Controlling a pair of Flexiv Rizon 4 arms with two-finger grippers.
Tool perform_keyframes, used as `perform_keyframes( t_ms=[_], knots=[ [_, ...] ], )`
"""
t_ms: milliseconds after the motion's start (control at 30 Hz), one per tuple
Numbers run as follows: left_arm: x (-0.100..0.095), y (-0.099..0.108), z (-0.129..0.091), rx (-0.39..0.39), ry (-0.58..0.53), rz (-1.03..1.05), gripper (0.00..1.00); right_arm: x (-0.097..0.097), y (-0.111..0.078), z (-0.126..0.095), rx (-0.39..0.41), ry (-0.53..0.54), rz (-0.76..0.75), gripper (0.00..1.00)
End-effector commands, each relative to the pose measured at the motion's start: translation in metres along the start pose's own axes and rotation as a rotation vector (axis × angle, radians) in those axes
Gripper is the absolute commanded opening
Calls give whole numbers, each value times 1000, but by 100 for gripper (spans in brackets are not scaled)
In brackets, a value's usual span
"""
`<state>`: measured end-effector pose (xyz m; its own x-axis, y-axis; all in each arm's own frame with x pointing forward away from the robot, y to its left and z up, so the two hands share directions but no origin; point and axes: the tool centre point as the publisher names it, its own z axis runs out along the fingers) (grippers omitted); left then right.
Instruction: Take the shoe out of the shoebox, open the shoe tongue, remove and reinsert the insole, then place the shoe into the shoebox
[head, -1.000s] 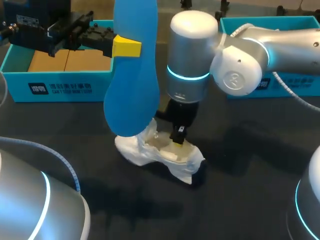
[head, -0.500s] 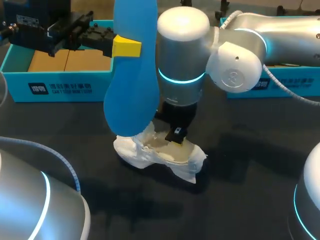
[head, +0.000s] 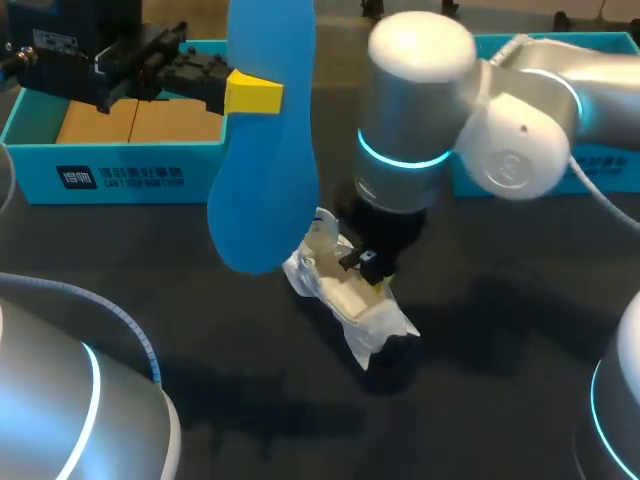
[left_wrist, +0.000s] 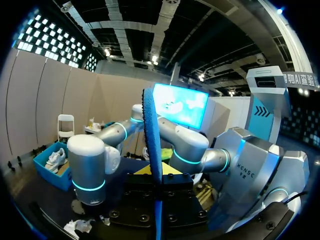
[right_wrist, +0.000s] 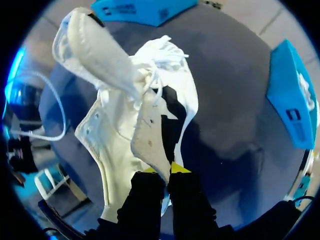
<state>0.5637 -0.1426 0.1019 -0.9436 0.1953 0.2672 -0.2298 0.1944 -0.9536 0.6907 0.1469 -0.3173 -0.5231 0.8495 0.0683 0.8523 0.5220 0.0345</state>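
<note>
The blue insole (head: 265, 150) hangs upright above the table, pinched by my left gripper (head: 253, 93), whose yellow tips hold its side. In the left wrist view the insole (left_wrist: 152, 145) stands edge-on between the fingers of that gripper (left_wrist: 153, 171). Below and to the right lies the white shoe (head: 350, 298) on the dark table. My right gripper (head: 372, 268) is shut on the edge of its upper. In the right wrist view the gripper (right_wrist: 162, 169) pinches the lace-hole flap of the shoe (right_wrist: 120, 150), and the tongue (right_wrist: 100, 55) is folded out ahead.
One blue shoebox (head: 120, 160) stands at the back left under my left arm, a second blue box (head: 600, 110) at the back right behind my right arm. Loose white laces (right_wrist: 160, 50) trail from the shoe. Bare dark tabletop (head: 300, 410) stretches in front of the shoe.
My right arm has swung to the right and turned the shoe, dragging it out from under the insole. The left arm and the insole have stayed where they were.
</note>
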Motion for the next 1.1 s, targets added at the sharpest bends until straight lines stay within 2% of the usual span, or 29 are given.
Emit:
perform_keyframes(
  t_ms=[33,400,667,1100],
  knots=[
    [-2,-2,1,-5,3,0,0,-1,-7,8,-195,39,408,0],
    [-2,-2,1,-5,3,0,0,-1,-5,31,-225,76,528,0],
    [-2,-2,1,-5,3,0,0,1,-3,46,-206,116,505,0],
    [-2,-2,1,-5,3,0,0,3,-2,57,-166,162,463,0]
  ],
)
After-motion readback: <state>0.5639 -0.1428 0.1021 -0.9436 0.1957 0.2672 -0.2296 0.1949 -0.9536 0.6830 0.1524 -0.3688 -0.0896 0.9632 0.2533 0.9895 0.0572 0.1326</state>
